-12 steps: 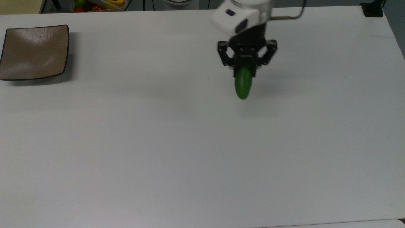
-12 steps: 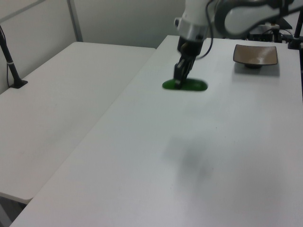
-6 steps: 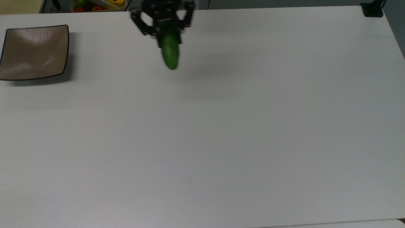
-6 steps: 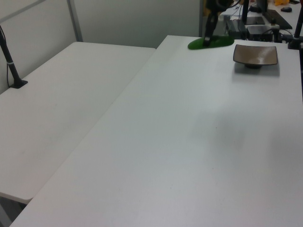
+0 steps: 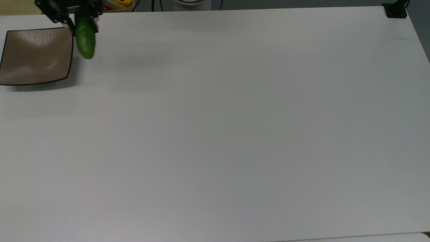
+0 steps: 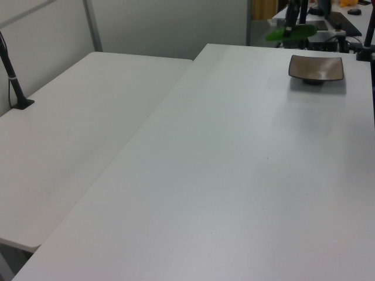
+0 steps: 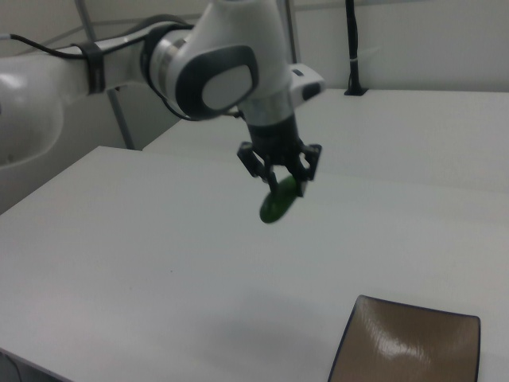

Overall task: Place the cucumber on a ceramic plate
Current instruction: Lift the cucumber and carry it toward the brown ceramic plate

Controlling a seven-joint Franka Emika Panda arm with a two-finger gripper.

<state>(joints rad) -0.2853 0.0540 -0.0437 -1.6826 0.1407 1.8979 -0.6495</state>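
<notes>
Cucumber (image 5: 85,37) hangs clamped in the hand (image 5: 78,15), beside ceramic plate (image 5: 35,55).

Dark green, smooth and unpatterned: cucumber (image 5: 85,39). Glossy taupe-brown with thin dark rim and pale highlights: plate (image 5: 36,55). Black: gripper (image 7: 280,179). White with grey joint panels: arm (image 7: 208,68). Plain white, unmarked: table (image 5: 235,134). Red, yellow and green: produce in bin (image 5: 112,4) at the top view's upper edge. Black: clamp (image 5: 395,10) at the top view's right corner.
</notes>
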